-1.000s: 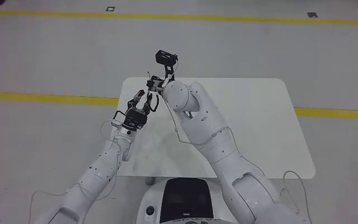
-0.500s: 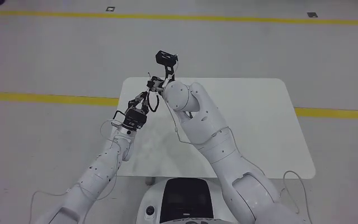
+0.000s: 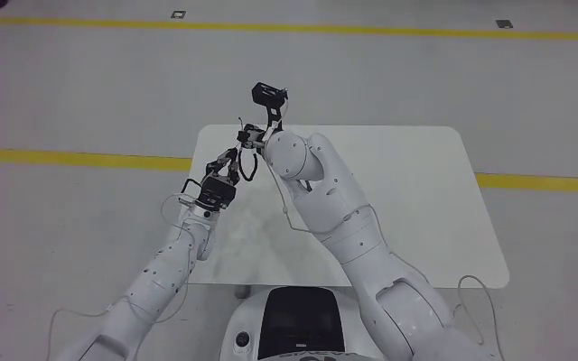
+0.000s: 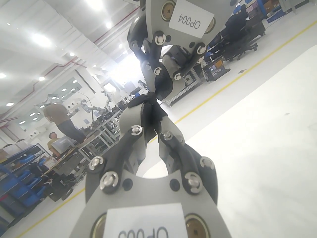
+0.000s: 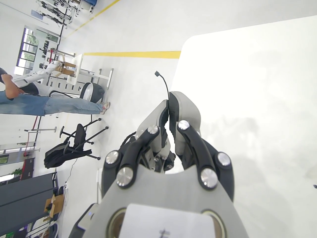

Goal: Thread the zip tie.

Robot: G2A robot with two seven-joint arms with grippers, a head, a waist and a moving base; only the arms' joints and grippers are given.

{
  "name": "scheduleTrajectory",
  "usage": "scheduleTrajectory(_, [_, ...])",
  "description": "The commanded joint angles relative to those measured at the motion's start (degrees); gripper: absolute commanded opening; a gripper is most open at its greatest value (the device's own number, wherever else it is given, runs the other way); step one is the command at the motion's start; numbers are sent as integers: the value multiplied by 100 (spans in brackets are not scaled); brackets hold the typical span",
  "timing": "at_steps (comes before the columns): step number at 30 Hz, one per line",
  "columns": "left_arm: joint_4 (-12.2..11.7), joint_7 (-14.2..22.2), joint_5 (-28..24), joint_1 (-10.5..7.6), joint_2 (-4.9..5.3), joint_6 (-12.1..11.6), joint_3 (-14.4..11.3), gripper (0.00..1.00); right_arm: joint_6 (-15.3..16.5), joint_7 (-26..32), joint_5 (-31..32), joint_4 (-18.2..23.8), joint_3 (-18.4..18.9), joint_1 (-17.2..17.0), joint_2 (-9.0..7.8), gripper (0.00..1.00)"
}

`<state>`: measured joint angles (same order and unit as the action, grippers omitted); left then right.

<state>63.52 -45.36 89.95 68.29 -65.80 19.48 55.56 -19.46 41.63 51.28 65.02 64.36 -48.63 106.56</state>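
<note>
Top view: the left gripper and right gripper are held tip to tip, raised over the far left corner of the table. The arms are angled toward each other, probably so the tie can be worked in the air, not on the surface.

Left wrist view: the left gripper is seen closed, pads pinched on a black bunched bit of the zip tie right at the tips. The right gripper is brought in from the opposite side, its tips touching the same black bit. Which part of the tie is pinched here cannot be told.

Right wrist view: the right gripper is clamped fully on the thin black strap. A short curved length of the zip tie is left sticking out past the tips and ends in the small square head, free in the air just off the table edge. The head is likely kept exposed so the tail can be fed into it. Threading is judged not done: nothing is seen passing through the head.
</note>
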Motion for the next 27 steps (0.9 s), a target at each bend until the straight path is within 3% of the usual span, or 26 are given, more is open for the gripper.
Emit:
scheduleTrajectory(1, [21, -8, 0, 15, 3, 0, 12, 0, 5, -7, -23, -1, -5, 4, -7, 100])
scheduleTrajectory(10, [137, 8, 0, 144, 18, 0, 99, 0, -2, -120, -76, 81, 7, -27, -51, 100])
scheduleTrajectory(18, [453, 72, -3, 397, 33, 0, 258, 0, -2, -171, -47, 305, 187, -183, -137, 100])
scheduleTrajectory(20, [562, 106, -146, 473, 40, -181, 317, 0, -2, -192, -42, 353, 256, -223, -160, 100])
scheduleTrajectory(25, [764, 172, -364, 619, 117, -903, 571, 0, 0, -192, -28, 436, 397, -289, -210, 100])
scheduleTrajectory(27, [812, 133, -381, 637, 129, -987, 610, 0, 0, -192, -28, 436, 397, -289, -210, 100])
